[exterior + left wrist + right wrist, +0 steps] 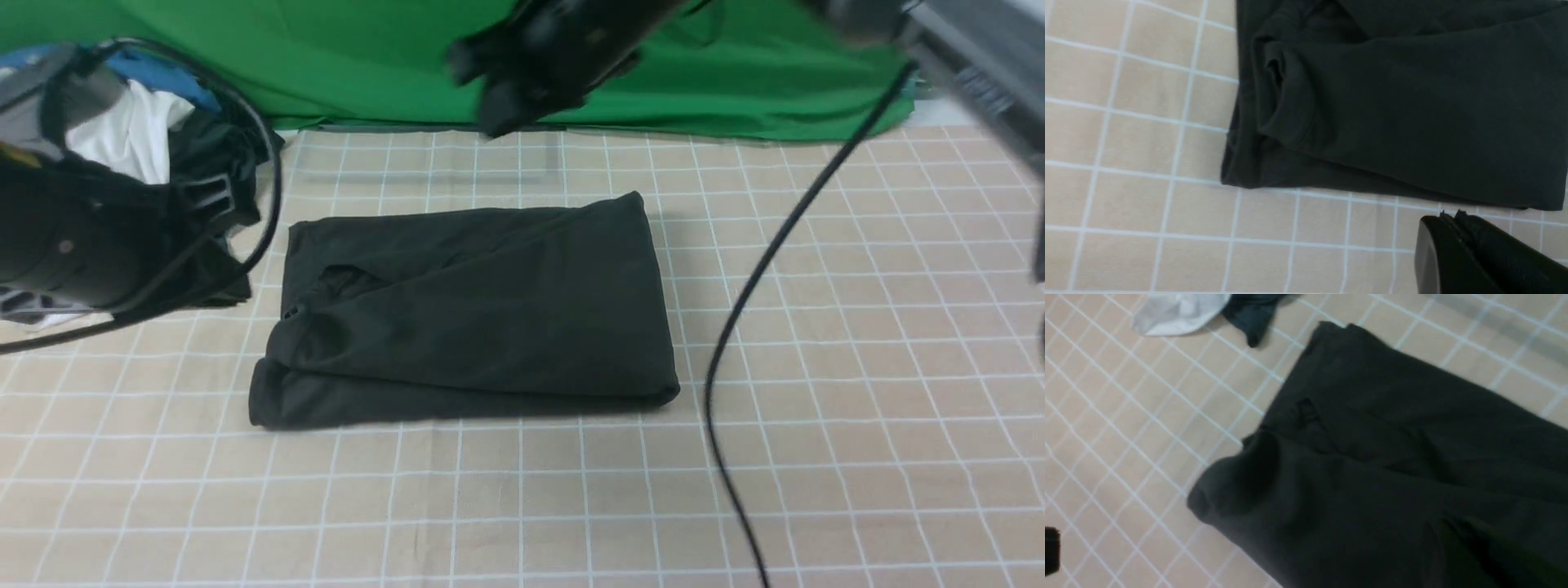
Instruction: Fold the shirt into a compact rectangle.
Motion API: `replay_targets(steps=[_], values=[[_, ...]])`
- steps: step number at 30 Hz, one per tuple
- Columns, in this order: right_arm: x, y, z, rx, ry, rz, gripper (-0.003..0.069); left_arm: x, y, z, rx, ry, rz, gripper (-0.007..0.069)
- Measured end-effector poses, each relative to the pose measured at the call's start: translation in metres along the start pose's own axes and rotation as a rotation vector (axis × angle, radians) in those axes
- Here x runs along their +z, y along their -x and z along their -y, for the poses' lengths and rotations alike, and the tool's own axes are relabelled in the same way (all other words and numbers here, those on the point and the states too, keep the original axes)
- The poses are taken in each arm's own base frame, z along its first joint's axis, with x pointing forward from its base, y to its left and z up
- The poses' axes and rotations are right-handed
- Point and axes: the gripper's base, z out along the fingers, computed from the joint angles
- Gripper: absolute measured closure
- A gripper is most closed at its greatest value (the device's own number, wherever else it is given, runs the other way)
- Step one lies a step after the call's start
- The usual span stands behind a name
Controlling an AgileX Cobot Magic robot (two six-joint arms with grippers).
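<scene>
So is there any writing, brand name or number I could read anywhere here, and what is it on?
No text can be read in any view.
Black shirt: no print or label shows on its folded faces.
Pale patch on the right arm: possibly a label, too blurred to read.

Beige white-gridded table cover (857,327), green backdrop cloth (735,73) behind, white garment (131,135) and blue garment (155,73) at far left.

Beige, white-gridded tabletop (857,327): folded black shirt (469,310) lying mid-surface, heap of clothes (135,139) at far left.
</scene>
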Motion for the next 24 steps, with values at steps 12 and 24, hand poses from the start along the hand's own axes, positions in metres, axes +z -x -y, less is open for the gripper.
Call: replay_targets(steps=[12,24], values=[[-0.061,-0.045,0.003,-0.104,-0.049,-0.114,0.0620,0.082,0.067,0.002,-0.040,0.055,-0.123,0.0610],[-0.056,-0.062,0.006,-0.119,-0.048,-0.165,0.0620,0.194,0.085,-0.005,0.097,0.087,-0.247,0.0423]])
